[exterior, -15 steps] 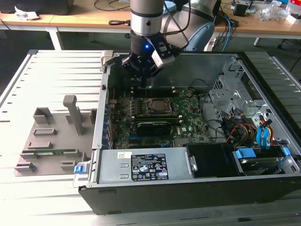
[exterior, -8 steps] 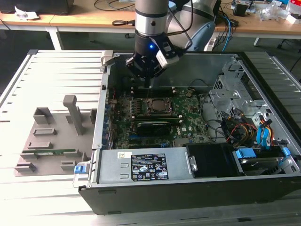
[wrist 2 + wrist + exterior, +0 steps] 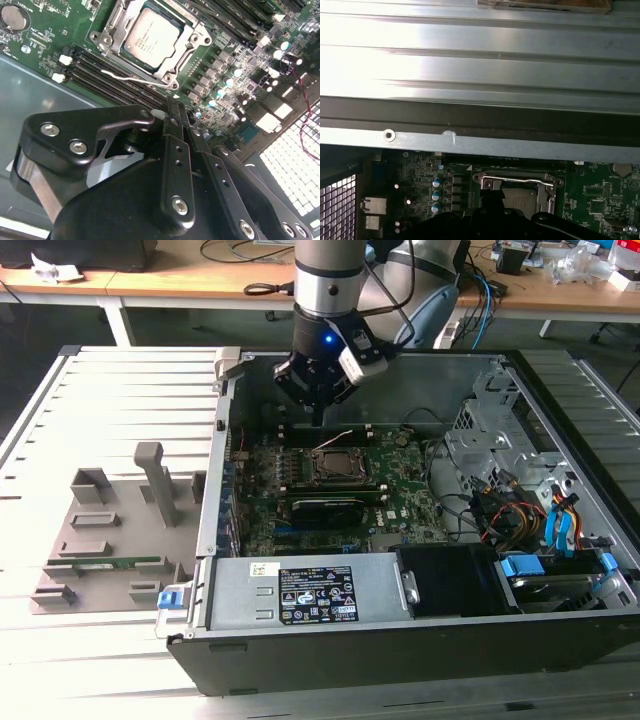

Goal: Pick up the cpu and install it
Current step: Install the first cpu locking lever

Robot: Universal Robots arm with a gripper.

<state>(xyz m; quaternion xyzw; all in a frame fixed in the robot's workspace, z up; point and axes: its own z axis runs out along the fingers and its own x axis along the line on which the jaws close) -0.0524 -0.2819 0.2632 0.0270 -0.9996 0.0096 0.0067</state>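
Hovering above the open computer case, the black gripper (image 3: 172,117) has its fingers pressed together with nothing between them, and the small square cpu with the pale silver-grey metal top (image 3: 151,36) lies already inside the dark metal-framed socket (image 3: 150,42) on the green motherboard (image 3: 400,502), apart from the fingertips. To do this step well, I judge that the chip must sit flat and square in the frame with no corner riding on its edge, and any push on it should come straight down and gently. Farther off, the grey tray with upright holders (image 3: 110,540) stands on the exterior view's left, well apart from the case.
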